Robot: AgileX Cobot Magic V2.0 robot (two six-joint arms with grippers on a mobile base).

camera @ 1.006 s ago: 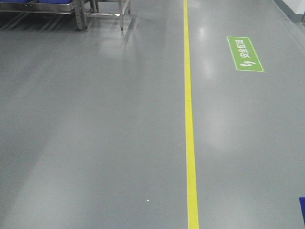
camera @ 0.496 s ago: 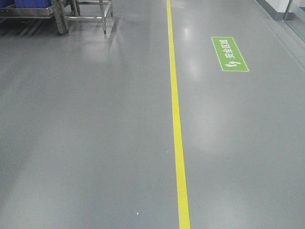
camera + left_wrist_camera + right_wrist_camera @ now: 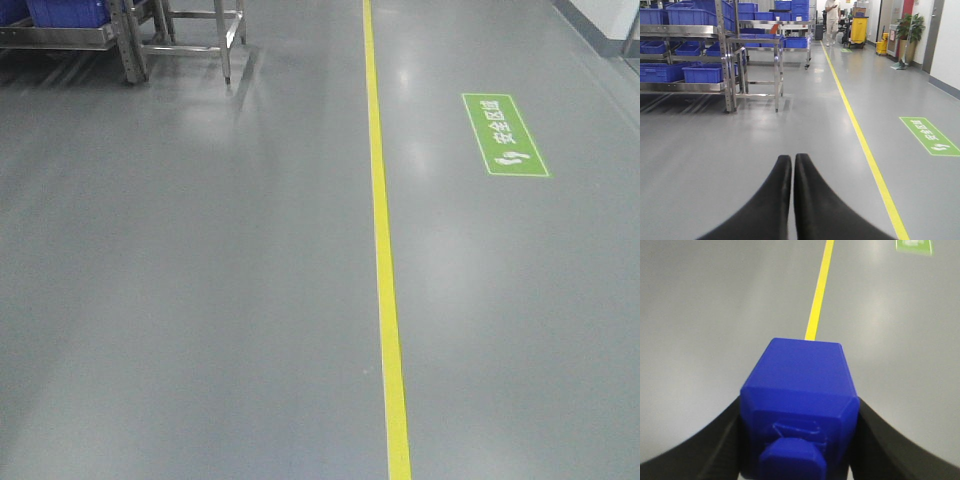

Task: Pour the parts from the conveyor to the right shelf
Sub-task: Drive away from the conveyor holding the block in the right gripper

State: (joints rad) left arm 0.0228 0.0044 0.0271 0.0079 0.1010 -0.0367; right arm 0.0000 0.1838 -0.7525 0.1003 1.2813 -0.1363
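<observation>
One small blue block (image 3: pixel 800 400) sits pinched in my right gripper (image 3: pixel 800 415), filling the lower middle of the right wrist view, its short knob facing the camera and my black fingers (image 3: pixel 710 442) pressed against its two flat side walls. I judge it to be hard moulded plastic: stiff, light, unlikely to crush or break, but smooth enough to slide if my squeeze slackens. The flat opposing sides are the sensible place to hold it, and the bevelled edges and knob would give poorer purchase. My left gripper (image 3: pixel 792 159) is pressed together with nothing between its tips, low in the left wrist view. Below both there is only glossy grey floor (image 3: pixel 200 300) with a yellow line (image 3: pixel 385 300) and a green marking (image 3: pixel 505 135). The conveyor is not in view. The shelf (image 3: pixel 685 31) with its blue bins (image 3: pixel 702 74) stands in the upper left, well apart from me, so the block likely has a way to travel before release.
</observation>
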